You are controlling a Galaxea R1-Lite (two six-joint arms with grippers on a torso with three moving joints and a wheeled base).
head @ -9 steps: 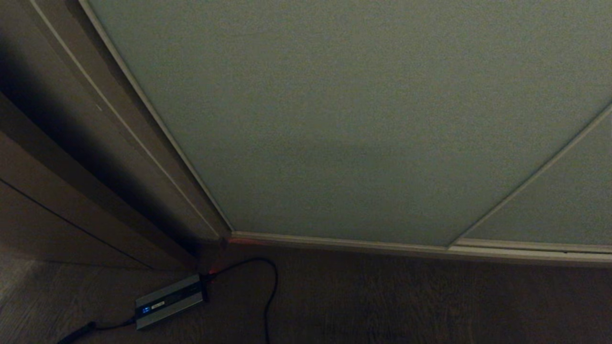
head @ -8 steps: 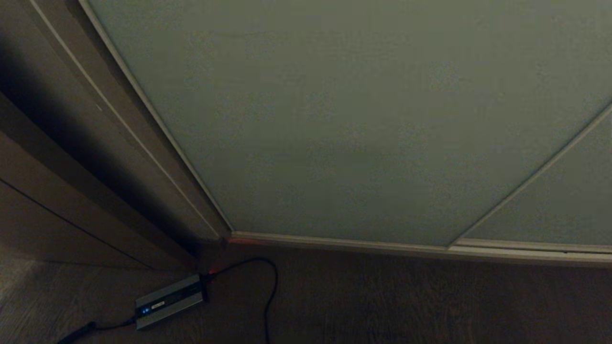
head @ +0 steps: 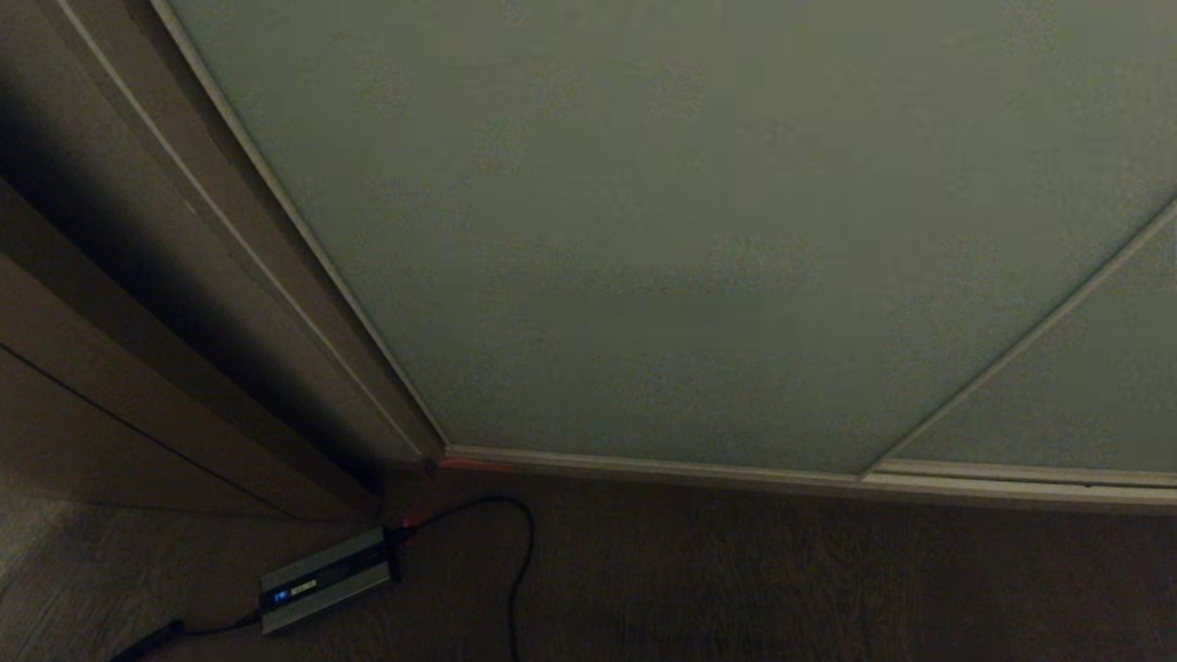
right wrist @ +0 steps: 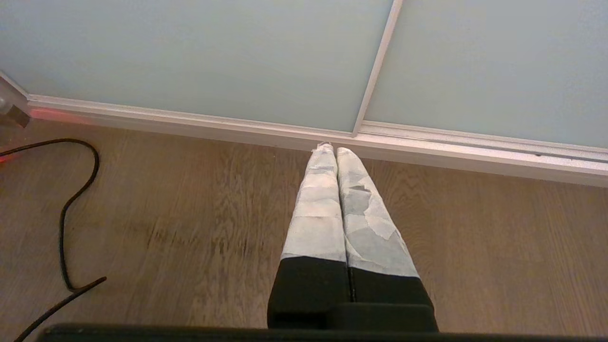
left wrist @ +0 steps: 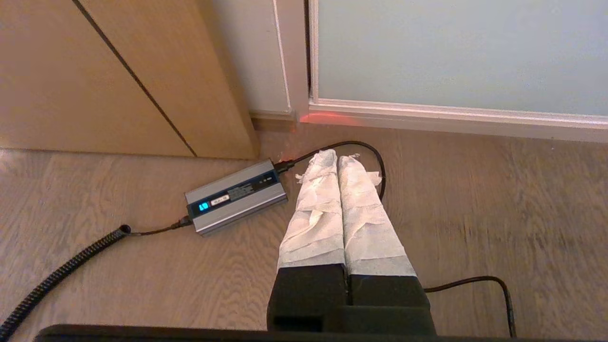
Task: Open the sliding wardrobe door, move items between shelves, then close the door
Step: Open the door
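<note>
Floor: brown wood-grain plank floor (left wrist: 475, 199) ran up to the wardrobe base; dim in head view.
Door: sliding wardrobe door (head: 699, 230), tall matte pale grey-green panel with thin cream frame, stood fully shut against the brown wood side panel (head: 119, 303); second panel overlapped at right.
Items, shelves: hidden behind the door, not visible.
Left gripper (left wrist: 338, 157): white-taped fingers pressed together, empty, hanging above the floor near the door's lower corner.
Right gripper (right wrist: 331, 149): taped fingers pressed together, empty, pointing at the seam between panels.
Clutter: grey metal power brick with blue display (left wrist: 236, 196) lay on the floor to the left of the left gripper, its black cable passing under the fingers.
Stage: judged not begun.
Risk: smooth frame offered little purchase, closed fingers could slip off; base or arm could snag the cable and drag the brick.
</note>
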